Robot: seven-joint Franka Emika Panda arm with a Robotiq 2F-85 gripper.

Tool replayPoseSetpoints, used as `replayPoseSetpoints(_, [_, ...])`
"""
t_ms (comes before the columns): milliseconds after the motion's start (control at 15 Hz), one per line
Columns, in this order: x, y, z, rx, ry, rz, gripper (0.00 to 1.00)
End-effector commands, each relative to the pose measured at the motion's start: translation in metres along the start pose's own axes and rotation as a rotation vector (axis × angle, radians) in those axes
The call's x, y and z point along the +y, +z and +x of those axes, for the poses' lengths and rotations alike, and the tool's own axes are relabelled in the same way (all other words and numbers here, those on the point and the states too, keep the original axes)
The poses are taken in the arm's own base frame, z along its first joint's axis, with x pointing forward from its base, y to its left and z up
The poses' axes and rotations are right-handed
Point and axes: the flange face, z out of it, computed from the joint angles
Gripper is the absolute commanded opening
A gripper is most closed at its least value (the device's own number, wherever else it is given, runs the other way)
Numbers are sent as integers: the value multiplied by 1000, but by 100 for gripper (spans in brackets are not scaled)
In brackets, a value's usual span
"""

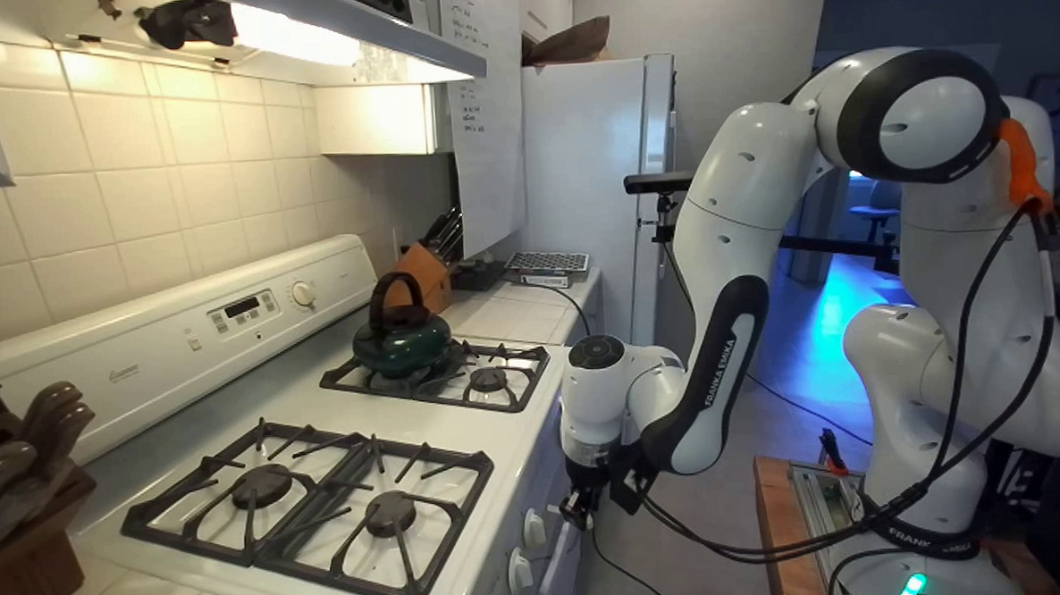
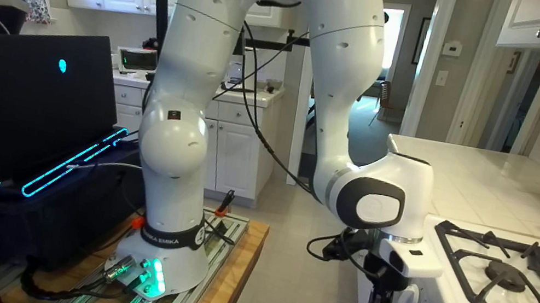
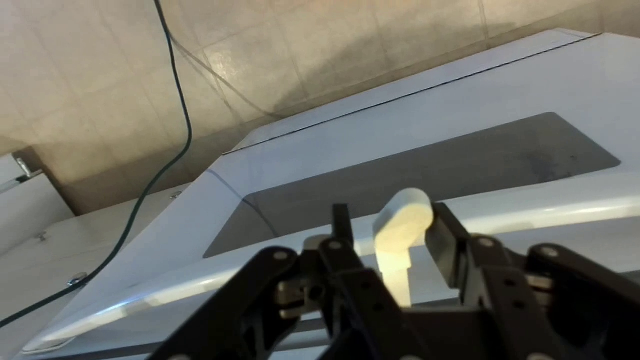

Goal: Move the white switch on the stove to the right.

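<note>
1. One black gripper points down just off the stove's front edge. Its two fingers stand parted around the switch: in the wrist view there is a gap on the left, and whether the right one touches I cannot tell.
2. One white switch, between those fingers at the front of the stove, overlaps the long oven door handle in the wrist view.
3. Two white knobs show on the stove's front; whether the switch is one of them, I cannot tell.
4. On top: two black grates, three burners in plain sight, one green kettle.
5. Back panel: one display, one round dial.
6. Open floor runs between stove and wooden table; one thin cord crosses it.
</note>
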Motion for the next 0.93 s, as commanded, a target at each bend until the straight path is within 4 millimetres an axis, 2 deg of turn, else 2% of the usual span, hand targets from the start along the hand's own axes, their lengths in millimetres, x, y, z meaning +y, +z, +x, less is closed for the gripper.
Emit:
replayPoseSetpoints(0, [40, -2, -4, -25, 40, -3, 18])
replayPoseSetpoints(867, [133, 6, 13, 8, 208, -36, 18])
